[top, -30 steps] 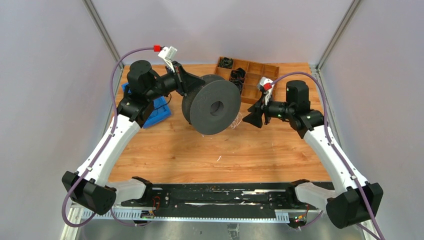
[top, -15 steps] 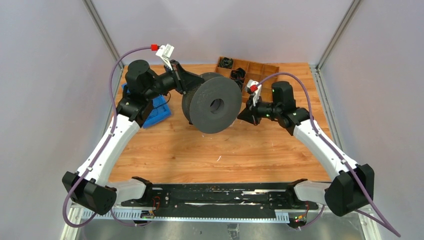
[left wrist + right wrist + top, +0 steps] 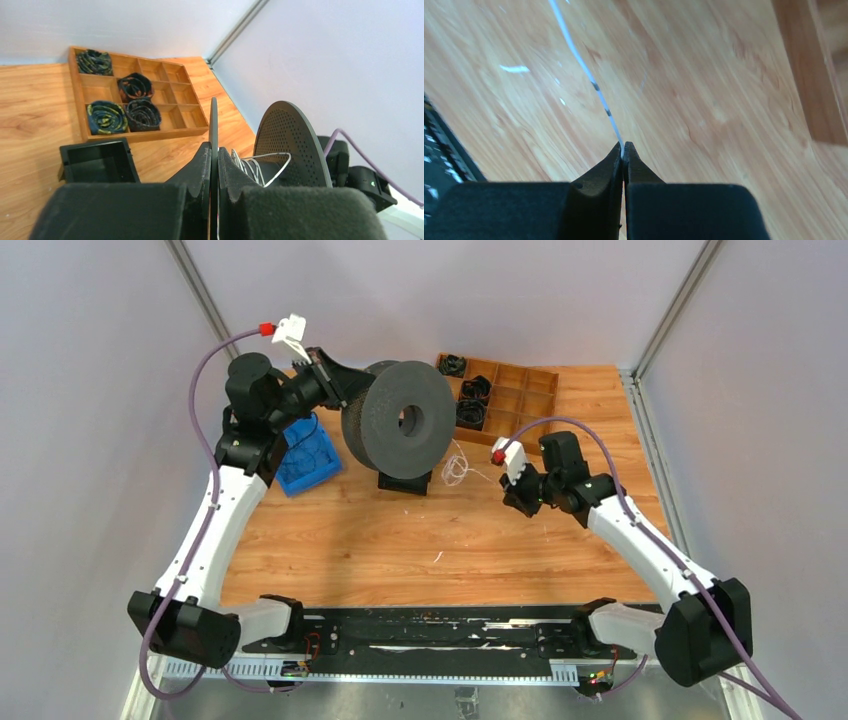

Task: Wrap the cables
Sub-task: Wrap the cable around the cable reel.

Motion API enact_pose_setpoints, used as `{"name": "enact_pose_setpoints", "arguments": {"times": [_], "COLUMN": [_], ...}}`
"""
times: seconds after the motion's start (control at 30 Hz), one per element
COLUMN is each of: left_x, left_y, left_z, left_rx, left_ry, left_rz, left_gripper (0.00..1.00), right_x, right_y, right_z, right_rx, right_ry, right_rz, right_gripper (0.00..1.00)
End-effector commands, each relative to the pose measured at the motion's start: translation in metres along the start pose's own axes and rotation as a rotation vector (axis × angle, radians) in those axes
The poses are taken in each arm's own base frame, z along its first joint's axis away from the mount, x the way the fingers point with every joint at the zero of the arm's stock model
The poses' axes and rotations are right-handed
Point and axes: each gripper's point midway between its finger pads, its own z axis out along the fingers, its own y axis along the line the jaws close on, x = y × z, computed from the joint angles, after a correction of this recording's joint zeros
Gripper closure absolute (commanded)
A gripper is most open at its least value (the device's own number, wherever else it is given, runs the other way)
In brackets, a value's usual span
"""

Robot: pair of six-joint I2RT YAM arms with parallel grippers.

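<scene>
Over the table, left jaws clamp the spool; low right jaws pinch cables.

Pale-walled work cell around a wooden table

The table top is orange-brown wood with a clear grain, matt and evenly lit, with only soft shadows on it. A plain, pale lilac-grey back wall rises behind it, and matching panels close in the left side and the right side. An aluminium post stands at the left back corner and another at the right. A black plate runs along the table's near edge, with a grey metal surface below it.
</scene>
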Motion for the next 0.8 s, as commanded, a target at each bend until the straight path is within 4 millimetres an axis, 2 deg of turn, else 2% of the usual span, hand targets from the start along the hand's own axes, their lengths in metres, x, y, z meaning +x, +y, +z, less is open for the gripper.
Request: {"name": "enact_pose_setpoints", "arguments": {"times": [0.0,0.2,0.5,0.57,0.63,0.77], "left_x": [-0.054,-0.068,-0.072,-0.072,-0.071,-0.07], "left_y": [-0.018,-0.012,-0.005,-0.004,-0.004,-0.003], "left_z": [-0.018,-0.028,-0.031,-0.031,-0.03,-0.03], "left_rx": [0.018,0.008,-0.019,-0.02,-0.019,-0.02], "left_ry": [-0.151,-0.192,-0.2,-0.198,-0.193,-0.188], "left_rz": [0.011,-0.012,0.004,0.008,0.017,0.028], "left_gripper": [1.0,1.0,1.0,1.0,1.0,1.0], "right_x": [0.065,0.111,0.153,0.158,0.154,0.122], "right_y": [-0.02,-0.068,-0.123,-0.124,-0.114,-0.073], "right_z": [-0.007,-0.035,-0.094,-0.099,-0.097,-0.088], "right_rx": [0.105,0.254,0.464,0.47,0.416,0.207], "right_ry": [0.278,0.403,0.513,0.534,0.515,0.358], "right_rz": [-0.089,-0.012,0.105,0.096,0.073,0.048], "right_gripper": [0.99,0.99,0.99,0.99,0.97,0.84]}}
